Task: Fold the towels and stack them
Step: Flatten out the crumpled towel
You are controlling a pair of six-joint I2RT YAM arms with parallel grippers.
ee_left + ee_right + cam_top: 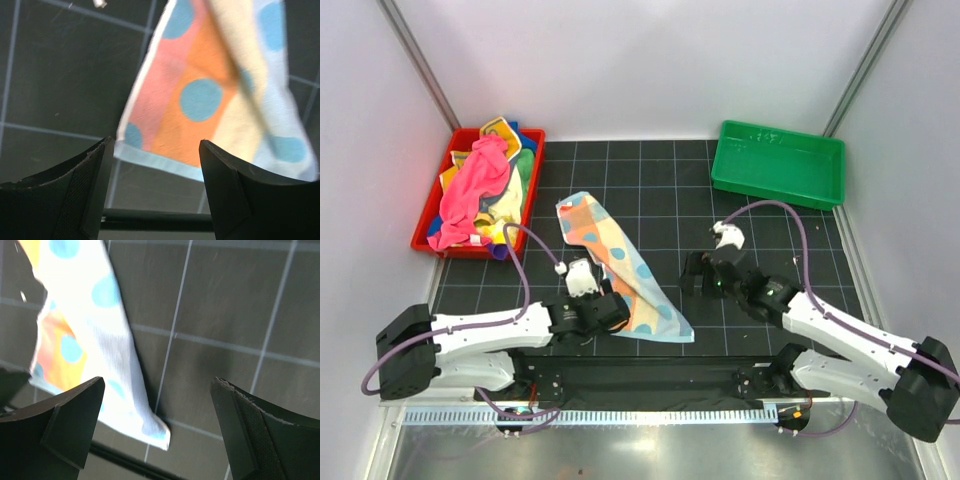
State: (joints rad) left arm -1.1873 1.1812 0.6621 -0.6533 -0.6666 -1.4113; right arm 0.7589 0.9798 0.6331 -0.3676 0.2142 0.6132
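Lying on the black grid mat (660, 170) between the arms, the polka-dot patchwork towel (620, 262) runs diagonally in the top view, which alone shows the other towels (475, 190) heaped in the red tray (426, 205). The left wrist view shows the left gripper (156, 145) spread wide and empty at the towel's hem. The right wrist view shows the right gripper (157, 385) equally wide above the mat, with the towel's corner beside it.
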